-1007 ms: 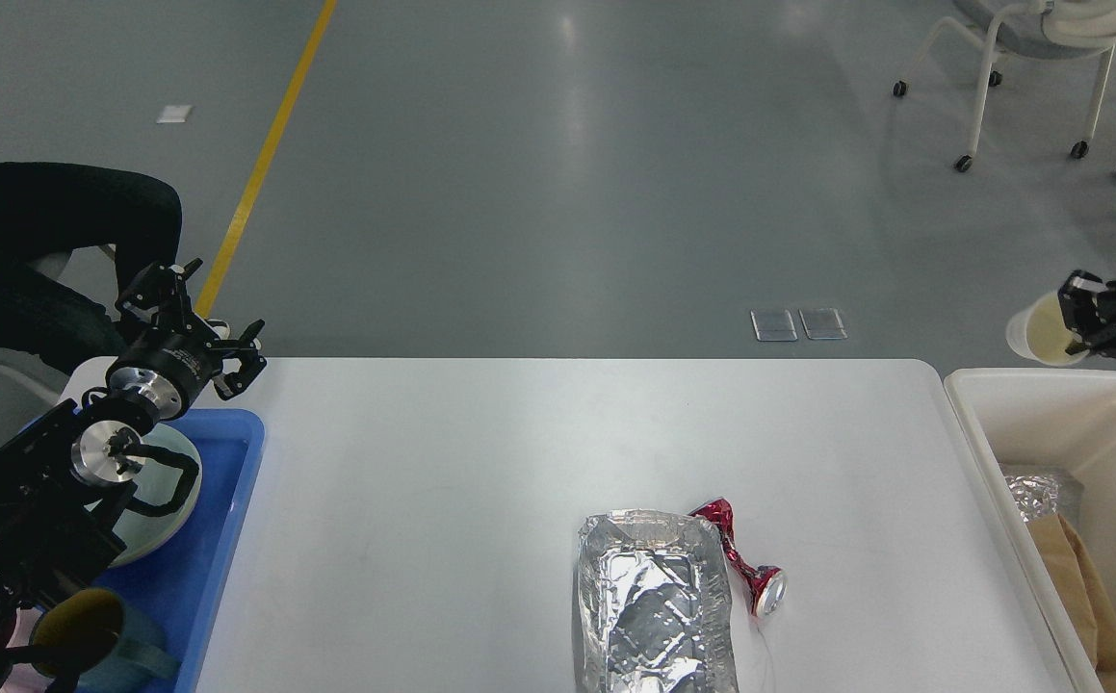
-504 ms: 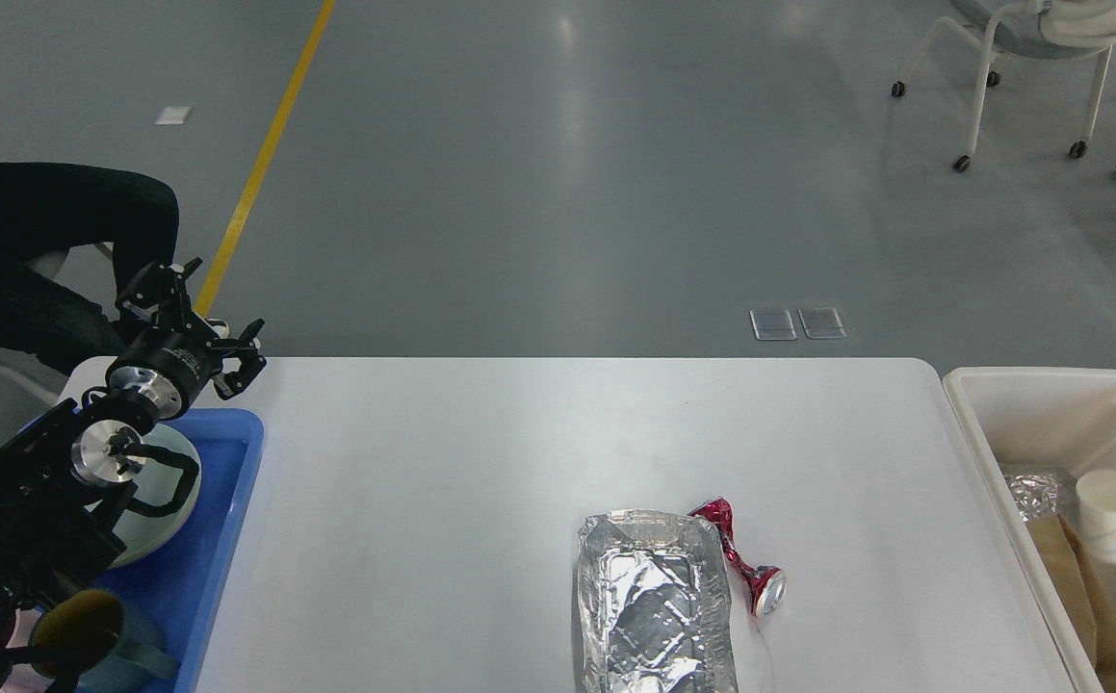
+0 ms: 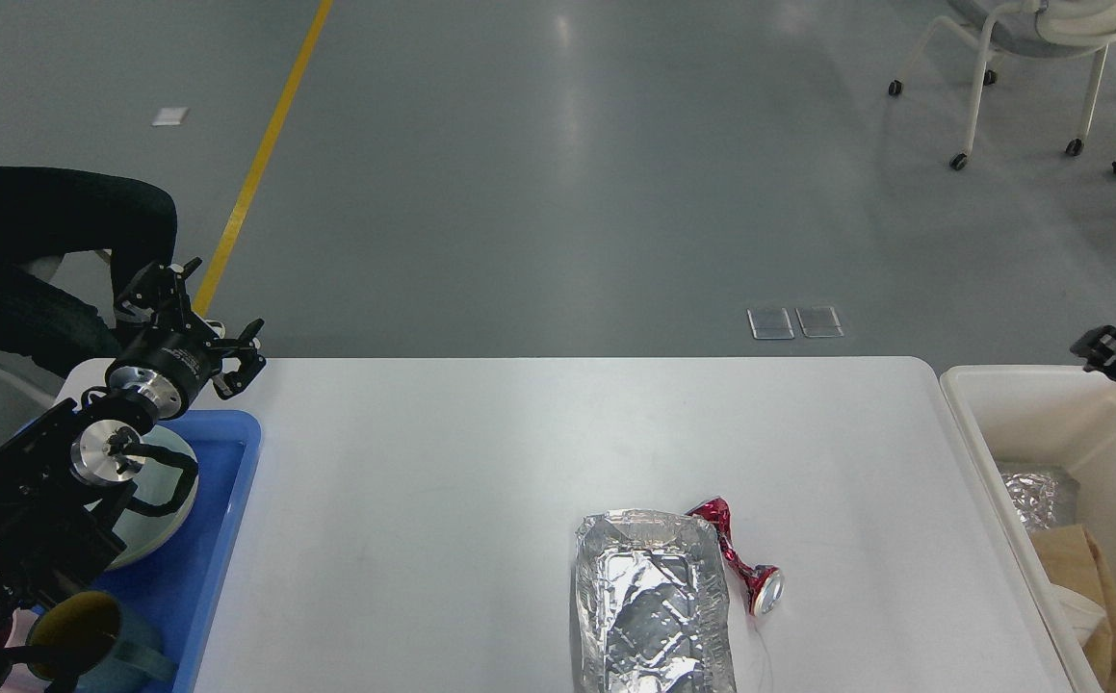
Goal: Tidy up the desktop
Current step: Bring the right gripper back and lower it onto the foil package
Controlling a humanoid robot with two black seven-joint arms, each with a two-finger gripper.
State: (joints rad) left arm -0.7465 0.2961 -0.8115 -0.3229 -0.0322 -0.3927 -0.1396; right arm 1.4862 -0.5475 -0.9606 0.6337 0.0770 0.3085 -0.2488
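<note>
The white desktop (image 3: pixel 480 452) holds a crumpled foil tray (image 3: pixel 654 602) at the front centre and a crushed red can (image 3: pixel 745 563) touching its right side. My left gripper (image 3: pixel 199 316) is open and empty above the desktop's back left corner, over the blue tray (image 3: pixel 225 510). My right gripper (image 3: pixel 1102 346) is at the right edge, above the cream-white bin (image 3: pixel 1029 404), and holds nothing. A white paper cup (image 3: pixel 1082 611) lies inside the bin.
The bin also holds crumpled foil (image 3: pixel 1034 496) and a brown paper bag (image 3: pixel 1087 573). The blue tray carries a pale plate (image 3: pixel 163 500) and a teal mug (image 3: pixel 100 635). A seated person (image 3: pixel 47 241) is at the far left, a wheeled chair (image 3: pixel 1029 38) at the back right.
My right gripper let go of the white cup, which dropped into the bin and came to rest low in it. The right gripper drew back toward the right edge. The left arm stayed put.
</note>
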